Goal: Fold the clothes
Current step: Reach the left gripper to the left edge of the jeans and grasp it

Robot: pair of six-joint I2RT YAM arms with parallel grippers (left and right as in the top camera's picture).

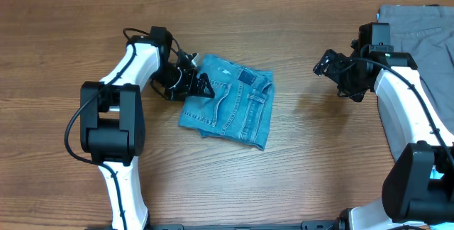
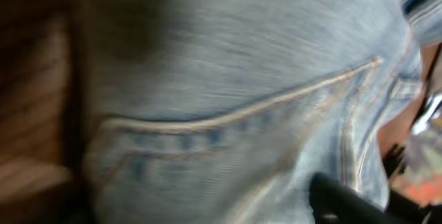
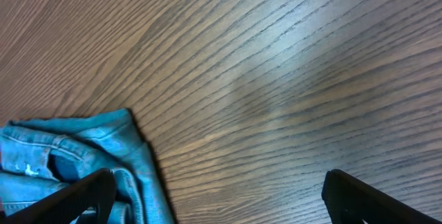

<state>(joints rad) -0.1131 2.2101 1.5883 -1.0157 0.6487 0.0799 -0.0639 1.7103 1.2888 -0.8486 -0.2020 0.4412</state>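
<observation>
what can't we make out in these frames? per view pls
Left wrist: motion blur, jeans fill the frame; whether the left gripper grips them is unclear.
Overhead: lower jeans layers hidden by the top fold.
Overhead: grey cloth cut off by the top-right edge, partly covered by the right arm.
Right wrist: only a jeans corner shows, rest cut by the left and bottom edges.

Overhead straight down on table point(image 1: 284, 187); left wrist close against jeans point(image 2: 228, 79); right wrist higher, sees jeans corner.
</observation>
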